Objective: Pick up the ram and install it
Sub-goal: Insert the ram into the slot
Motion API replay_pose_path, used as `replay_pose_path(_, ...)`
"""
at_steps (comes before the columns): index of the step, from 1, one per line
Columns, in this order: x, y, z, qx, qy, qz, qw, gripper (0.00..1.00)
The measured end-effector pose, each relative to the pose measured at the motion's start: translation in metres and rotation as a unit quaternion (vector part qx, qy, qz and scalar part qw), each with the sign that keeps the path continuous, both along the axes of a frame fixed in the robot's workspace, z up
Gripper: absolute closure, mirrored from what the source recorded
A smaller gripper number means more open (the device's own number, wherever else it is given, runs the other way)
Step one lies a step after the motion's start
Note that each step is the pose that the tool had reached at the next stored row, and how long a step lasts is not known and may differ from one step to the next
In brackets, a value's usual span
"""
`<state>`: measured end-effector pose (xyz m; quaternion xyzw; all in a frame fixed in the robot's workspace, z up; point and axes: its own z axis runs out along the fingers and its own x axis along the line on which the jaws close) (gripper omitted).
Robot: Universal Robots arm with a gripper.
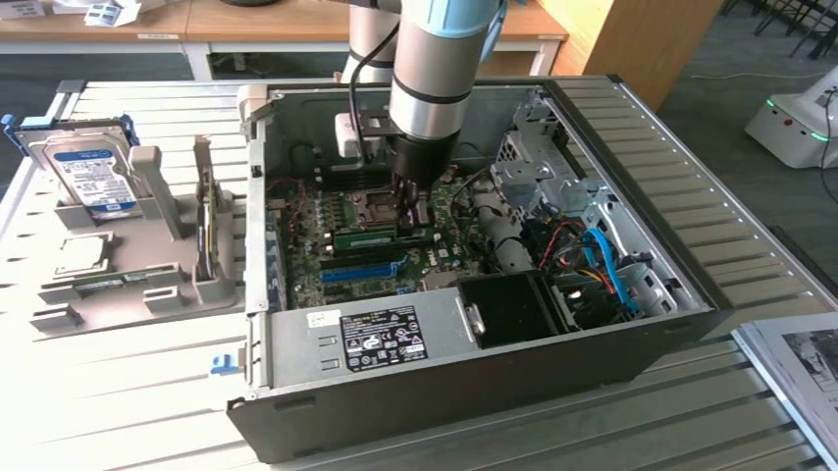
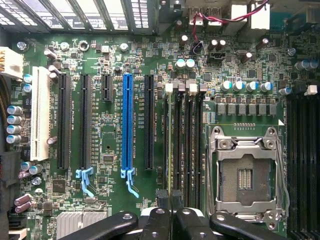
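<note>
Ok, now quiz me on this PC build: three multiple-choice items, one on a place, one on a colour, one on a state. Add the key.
1. The hard drive stands:
A on the floor
B in the grey holder, on the exterior view's left of the computer case
C on a shelf

2. The long expansion slot with black slots on both sides is:
A red
B blue
C yellow

3. The gripper is:
A wide open
B shut on a cable
C shut on the ram

Key:
1 B, the drive stands upright in the holder outside the case.
2 B, the wrist view shows a bright blue strip.
3 C, the fingers meet on the green stick's thin edge at the memory slots.
</note>
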<state>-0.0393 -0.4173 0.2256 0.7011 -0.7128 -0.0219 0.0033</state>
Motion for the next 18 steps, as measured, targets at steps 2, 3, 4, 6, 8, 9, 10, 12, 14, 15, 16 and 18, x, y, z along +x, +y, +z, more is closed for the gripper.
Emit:
replay_pose_path(2, 0.0000, 0.0000, -0.0016, 0.0000, 0.0000, 0.000, 1.0000, 0.89)
replay_pose_path(3, 0.0000, 0.0000, -0.0016, 0.0000, 0.0000, 0.000, 1.0000, 0.89)
replay_pose_path(4, 0.0000, 0.0000, -0.0016, 0.0000, 0.0000, 0.000, 1.0000, 0.89)
replay_pose_path(6, 0.0000, 0.0000, -0.0016, 0.0000, 0.0000, 0.000, 1.0000, 0.89)
replay_pose_path(8, 0.0000, 0.0000, -0.0016, 0.0000, 0.0000, 0.000, 1.0000, 0.89)
replay_pose_path(9, 0.0000, 0.0000, -0.0016, 0.0000, 0.0000, 0.000, 1.0000, 0.89)
replay_pose_path(10, 0.0000, 0.0000, -0.0016, 0.0000, 0.0000, 0.000, 1.0000, 0.87)
replay_pose_path(12, 0.0000, 0.0000, -0.0016, 0.0000, 0.0000, 0.000, 1.0000, 0.82)
replay_pose_path(14, 0.0000, 0.0000, -0.0016, 0.0000, 0.0000, 0.000, 1.0000, 0.75)
replay_pose_path(15, 0.0000, 0.0000, -0.0016, 0.0000, 0.0000, 0.000, 1.0000, 0.75)
replay_pose_path(16, 0.0000, 0.0000, -0.0016, 0.0000, 0.0000, 0.000, 1.0000, 0.75)
replay_pose_path(18, 0.0000, 0.0000, -0.0016, 0.0000, 0.0000, 0.000, 1.0000, 0.75)
